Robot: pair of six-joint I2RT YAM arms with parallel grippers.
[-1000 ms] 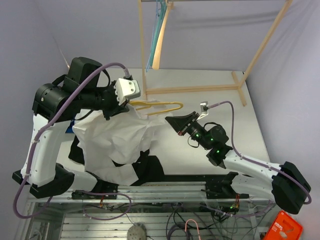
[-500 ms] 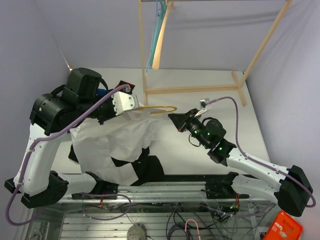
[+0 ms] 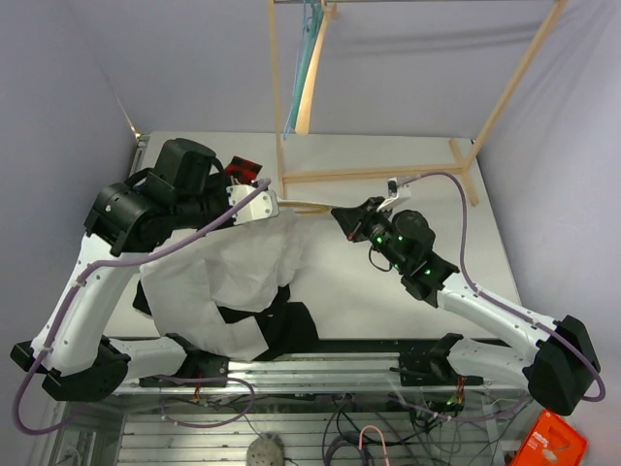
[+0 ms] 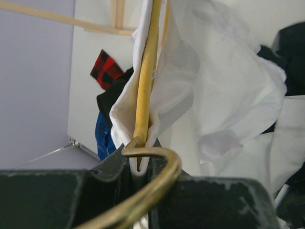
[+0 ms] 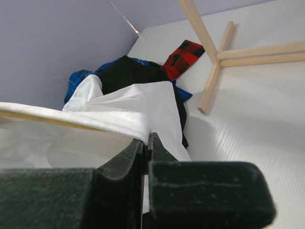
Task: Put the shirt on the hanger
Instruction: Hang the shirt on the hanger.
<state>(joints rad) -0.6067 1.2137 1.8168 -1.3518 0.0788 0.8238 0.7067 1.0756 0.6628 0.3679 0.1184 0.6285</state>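
The hanger [image 4: 147, 67] spans lengthwise between both claws: the left claw [image 4: 139, 162] is clenched on its hook end with cloth pinched in, the right claw [image 5: 147, 143] is clenched on the shirt [image 3: 228, 277] drawn over its opposite tip, and the shirt's bulk hangs below the hanger, nearer the left claw.
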